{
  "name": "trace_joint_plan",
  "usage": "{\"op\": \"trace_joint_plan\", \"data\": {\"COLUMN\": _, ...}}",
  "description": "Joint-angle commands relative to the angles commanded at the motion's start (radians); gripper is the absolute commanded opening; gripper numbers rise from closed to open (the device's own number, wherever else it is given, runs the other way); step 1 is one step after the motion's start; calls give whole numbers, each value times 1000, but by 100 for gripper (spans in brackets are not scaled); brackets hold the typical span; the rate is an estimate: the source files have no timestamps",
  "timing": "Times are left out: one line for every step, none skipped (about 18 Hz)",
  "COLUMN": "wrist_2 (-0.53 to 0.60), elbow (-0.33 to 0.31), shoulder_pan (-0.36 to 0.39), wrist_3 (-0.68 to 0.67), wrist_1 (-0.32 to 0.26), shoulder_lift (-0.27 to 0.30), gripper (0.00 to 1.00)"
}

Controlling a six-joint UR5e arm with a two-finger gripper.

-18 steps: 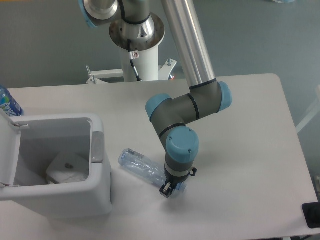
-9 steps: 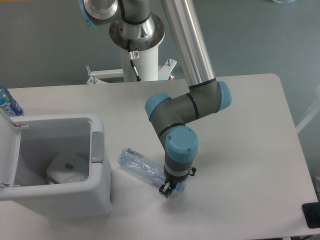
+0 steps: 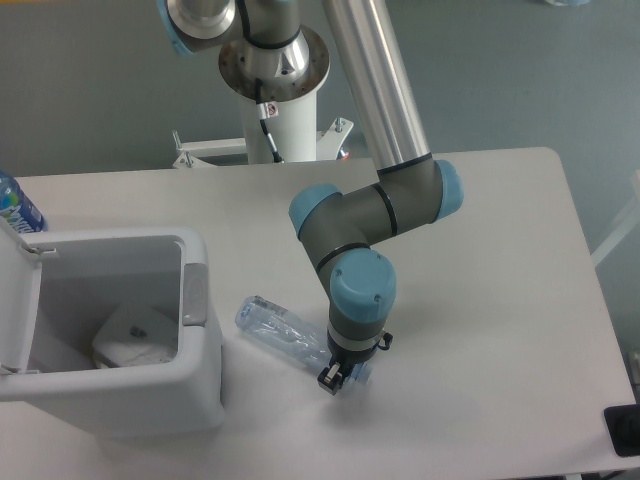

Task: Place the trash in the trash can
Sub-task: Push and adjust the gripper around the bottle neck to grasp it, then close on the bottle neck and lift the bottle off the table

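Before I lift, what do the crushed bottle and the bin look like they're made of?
The crushed bottle: thin clear plastic, probably, since the table shows through it and its wall is dented and creased. The bin: likely moulded white plastic, smooth with a dull sheen, rounded corners, and a grey tab on the rim.

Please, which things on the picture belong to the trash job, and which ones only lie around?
Belong to the job:
- crushed clear bottle, on the table
- white trash can, lid open
- end effector, at the bottle's right end

Only lying around:
- blue-labelled bottle behind the can
- black object at the table's corner
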Motion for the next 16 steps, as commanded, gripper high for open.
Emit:
{"op": "trace_joint_plan", "data": {"wrist_2": 2, "elbow": 0, "shoulder_pan": 0, "wrist_3": 0, "wrist_1": -2, "shoulder_lift": 3, "gripper": 48}}
{"op": "trace_joint_plan", "data": {"wrist_2": 8, "elbow": 0, "shoulder_pan": 0, "wrist_3": 0, "wrist_1": -2, "shoulder_lift": 6, "gripper": 47}}
{"op": "trace_joint_plan", "data": {"wrist_2": 20, "elbow": 0, "shoulder_pan": 0, "wrist_3": 2, "wrist_1": -2, "shoulder_lift": 14, "gripper": 47}}
{"op": "trace_joint_plan", "data": {"wrist_2": 25, "elbow": -2, "shoulder_pan": 0, "wrist_3": 2, "wrist_1": -2, "shoulder_lift": 20, "gripper": 46}}
{"op": "trace_joint_plan", "data": {"wrist_2": 25, "elbow": 0, "shoulder_pan": 2, "wrist_3": 0, "wrist_1": -2, "shoulder_lift": 26, "gripper": 42}}
{"op": "trace_joint_plan", "data": {"wrist_2": 25, "elbow": 0, "shoulder_pan": 2, "wrist_3": 0, "wrist_1": -2, "shoulder_lift": 32, "gripper": 39}}
{"op": "trace_joint_plan", "data": {"wrist_2": 25, "elbow": 0, "shoulder_pan": 3, "wrist_3": 0, "wrist_1": -2, "shoulder_lift": 34, "gripper": 35}}
{"op": "trace_joint_plan", "data": {"wrist_2": 25, "elbow": 2, "shoulder_pan": 3, "wrist_3": 0, "wrist_1": -2, "shoulder_lift": 37, "gripper": 34}}
{"op": "trace_joint_plan", "data": {"wrist_2": 25, "elbow": 5, "shoulder_pan": 3, "wrist_3": 0, "wrist_1": -2, "shoulder_lift": 38, "gripper": 33}}
{"op": "trace_joint_plan", "data": {"wrist_2": 25, "elbow": 6, "shoulder_pan": 3, "wrist_3": 0, "wrist_1": -2, "shoulder_lift": 43, "gripper": 31}}
{"op": "trace_joint_plan", "data": {"wrist_2": 25, "elbow": 6, "shoulder_pan": 5, "wrist_3": 0, "wrist_1": -2, "shoulder_lift": 49, "gripper": 28}}
{"op": "trace_joint_plan", "data": {"wrist_2": 25, "elbow": 8, "shoulder_pan": 8, "wrist_3": 0, "wrist_1": -2, "shoulder_lift": 54, "gripper": 25}}
{"op": "trace_joint_plan", "data": {"wrist_2": 25, "elbow": 11, "shoulder_pan": 9, "wrist_3": 0, "wrist_1": -2, "shoulder_lift": 64, "gripper": 20}}
{"op": "trace_joint_plan", "data": {"wrist_2": 23, "elbow": 11, "shoulder_pan": 14, "wrist_3": 0, "wrist_1": -2, "shoulder_lift": 77, "gripper": 19}}
{"op": "trace_joint_plan", "data": {"wrist_2": 23, "elbow": 11, "shoulder_pan": 23, "wrist_3": 0, "wrist_1": -2, "shoulder_lift": 89, "gripper": 17}}
{"op": "trace_joint_plan", "data": {"wrist_2": 22, "elbow": 9, "shoulder_pan": 28, "wrist_3": 0, "wrist_1": -2, "shoulder_lift": 104, "gripper": 16}}
